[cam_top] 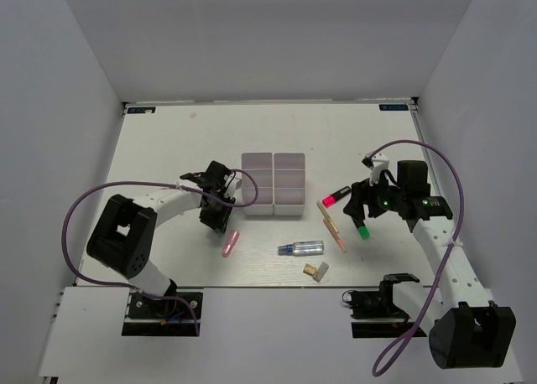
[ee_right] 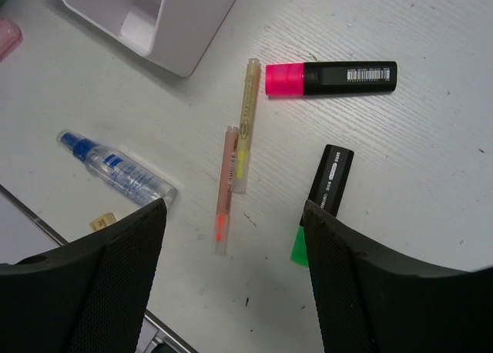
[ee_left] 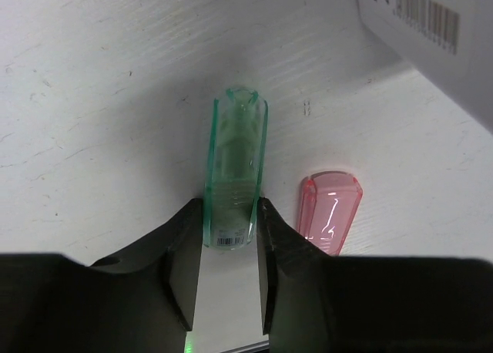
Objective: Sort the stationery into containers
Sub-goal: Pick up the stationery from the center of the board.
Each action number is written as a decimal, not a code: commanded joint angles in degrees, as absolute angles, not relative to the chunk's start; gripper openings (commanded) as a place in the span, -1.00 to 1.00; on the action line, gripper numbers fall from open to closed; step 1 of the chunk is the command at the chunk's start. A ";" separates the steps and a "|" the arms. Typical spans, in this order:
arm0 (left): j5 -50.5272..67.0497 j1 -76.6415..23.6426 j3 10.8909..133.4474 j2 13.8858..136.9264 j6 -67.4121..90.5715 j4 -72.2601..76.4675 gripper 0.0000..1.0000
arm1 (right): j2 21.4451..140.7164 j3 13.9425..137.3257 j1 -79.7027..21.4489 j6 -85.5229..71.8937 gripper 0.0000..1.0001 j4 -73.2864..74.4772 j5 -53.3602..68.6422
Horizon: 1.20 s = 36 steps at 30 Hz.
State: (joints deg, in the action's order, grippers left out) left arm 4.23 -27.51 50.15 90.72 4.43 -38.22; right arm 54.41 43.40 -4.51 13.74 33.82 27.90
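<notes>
**A:** Start from overhead. Where is everything?

**B:** The left tray [cam_top: 258, 211] and right tray [cam_top: 289, 211] stand touching, side by side, in the middle of the table [cam_top: 168, 149]. The left gripper [cam_top: 216, 212] is down just left of them. The pink capsule [cam_top: 231, 244] lies near it, toward the bases. On the other side, the right gripper [cam_top: 361, 206] hangs between the pink-capped marker [cam_top: 335, 199] and the green-capped marker [cam_top: 360, 225]. The clear tube [cam_top: 302, 248] and tan block [cam_top: 316, 271] lie closer to the front edge, apart from both arms.

**A:** And the left wrist camera?

**B:** The left gripper's fingers [ee_left: 181, 268] press on the near end of the green capsule [ee_left: 236, 160], one on each side. The rest of the capsule points away over the table. The pink capsule lies just to its right, not touching. The left tray's corner, with a barcode label [ee_left: 431, 14], shows at the top right.

**A:** The right wrist camera?

**B:** The right gripper's fingers [ee_right: 108, 284] are spread wide and grip nothing. Between them on the table lie the orange pen [ee_right: 224, 191] and the yellowish pen [ee_right: 245, 126], side by side and partly overlapping in length. The pink-capped marker lies beyond them. The green-capped marker lies just beside the right-hand finger. The clear tube and tan block are on the left, and the right tray's corner is at the top left.
</notes>
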 commanded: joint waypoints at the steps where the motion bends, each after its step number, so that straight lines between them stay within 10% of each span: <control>1: 1.59 -28.04 49.13 93.08 4.57 -38.32 -0.38 | 53.35 45.70 -4.39 14.41 0.48 34.19 29.27; 11: -1.76 -27.34 49.74 90.98 5.27 -41.13 -0.97 | 53.17 45.79 -4.22 14.59 0.51 34.37 29.27; 17: 3.16 -23.91 50.53 82.19 7.38 -42.89 -1.00 | 53.26 45.79 -4.22 14.50 0.51 34.37 29.71; 27: 9.83 -23.91 66.51 80.42 5.19 -51.06 -1.00 | 53.53 46.14 -4.30 14.59 -0.88 34.89 30.41; 36: 15.47 -26.28 85.05 89.98 -4.55 -53.87 -1.00 | 53.53 46.06 -4.22 14.15 -0.74 34.72 30.67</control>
State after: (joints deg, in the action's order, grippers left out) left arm 11.99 -25.30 79.24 87.20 1.17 -52.23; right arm 54.28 43.42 -4.47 14.02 34.68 29.17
